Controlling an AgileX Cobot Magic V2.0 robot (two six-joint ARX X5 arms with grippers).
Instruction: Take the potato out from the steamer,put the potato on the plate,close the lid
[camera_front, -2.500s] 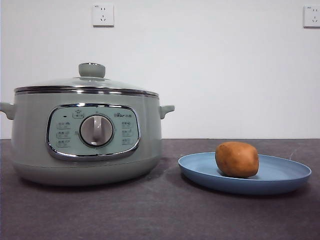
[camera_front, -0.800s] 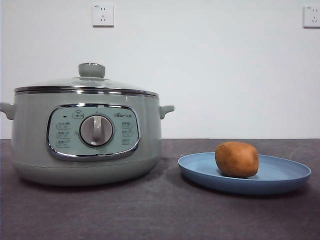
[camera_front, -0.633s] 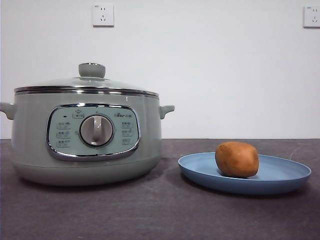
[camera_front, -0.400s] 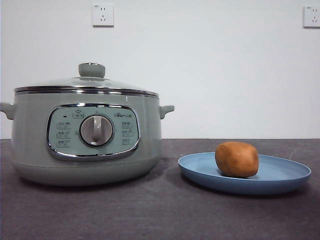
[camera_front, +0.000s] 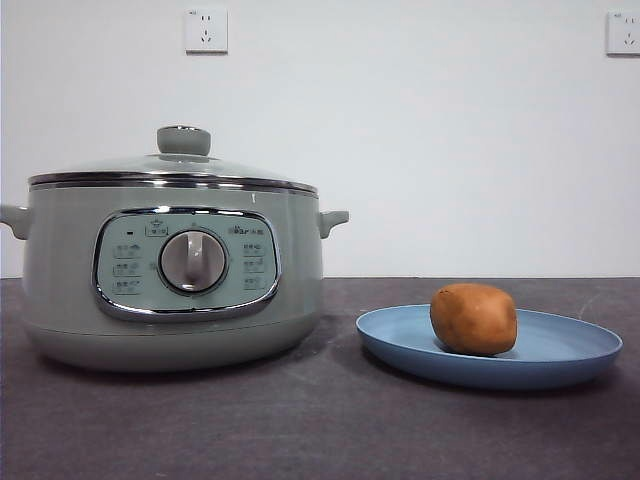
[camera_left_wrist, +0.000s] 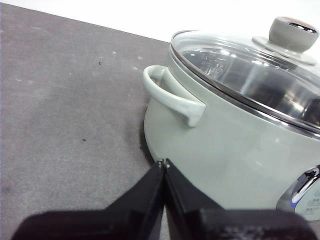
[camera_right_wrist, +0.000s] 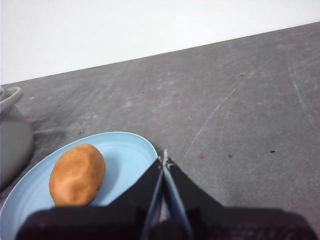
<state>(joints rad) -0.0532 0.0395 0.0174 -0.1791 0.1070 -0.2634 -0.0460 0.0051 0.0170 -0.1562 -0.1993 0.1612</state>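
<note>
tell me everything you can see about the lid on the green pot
The lid is a shallow dome of clear glass with a steel rim and a pale green knob capped by a shiny metal disc. It sits level and closed on the steamer, rim seated all round. The left wrist view shows the pot's shiny inside wall through the glass. Nothing but the steamer touches it; the left gripper is beside the steamer's wall, jaws shut, below the lid.

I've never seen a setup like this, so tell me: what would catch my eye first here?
Likely the big pale green steamer on the table's left side in the front view, its glass lid closed on top. Next, the orange-brown potato sitting on the light blue plate to the steamer's right. Neither gripper holds anything: the left gripper is shut beside the steamer, the right gripper shut by the plate.
</note>
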